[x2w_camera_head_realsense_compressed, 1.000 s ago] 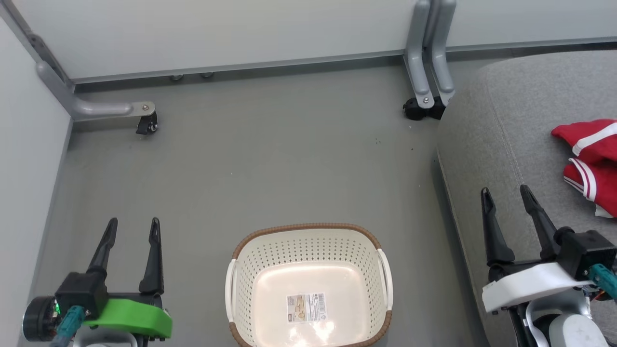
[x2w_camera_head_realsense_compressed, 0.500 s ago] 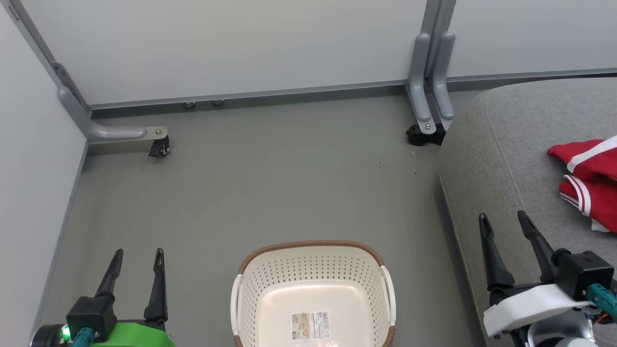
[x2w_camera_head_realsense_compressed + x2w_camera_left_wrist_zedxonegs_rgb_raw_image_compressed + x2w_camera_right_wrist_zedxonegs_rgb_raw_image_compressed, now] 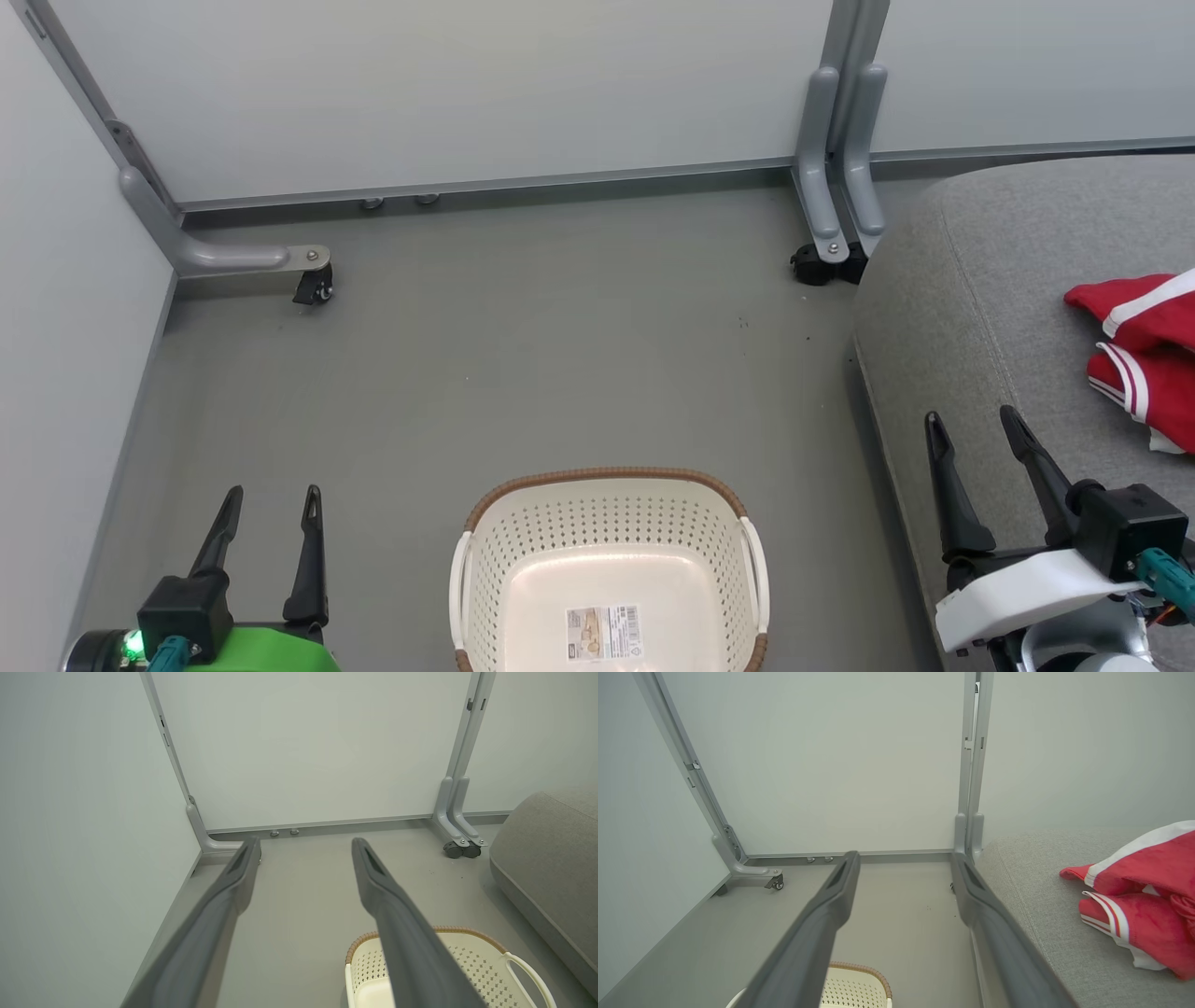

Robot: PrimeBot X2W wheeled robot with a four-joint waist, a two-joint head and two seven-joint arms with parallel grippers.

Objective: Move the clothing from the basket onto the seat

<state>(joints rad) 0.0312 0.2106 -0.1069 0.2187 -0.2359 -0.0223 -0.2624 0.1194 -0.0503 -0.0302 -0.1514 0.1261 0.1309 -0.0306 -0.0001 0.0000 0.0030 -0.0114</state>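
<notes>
Red clothing [image 3: 1144,355], looks like two pieces heaped together, lies on the one grey seat [image 3: 980,308] at the right of the head view. One basket [image 3: 560,532] stands on the floor [image 3: 523,373] at bottom centre, with nothing in it but its label [image 3: 602,621]. Left gripper [image 3: 273,495] is at lower left over the floor and right gripper [image 3: 969,415] is over the seat's near edge. Both have their fingers spread and hold nothing. Three frame feet [image 3: 233,257] on casters stand by the back wall.

Left wrist view: fingers apart, basket corner below the right one, seat off to the right.

Right wrist view: fingers apart, clothing on the seat to the right, a bit of basket rim at the bottom.

Versus half a second ago, the whole picture is only slightly nudged, so that's the camera. Clothing, basket and finger spread look the same.
</notes>
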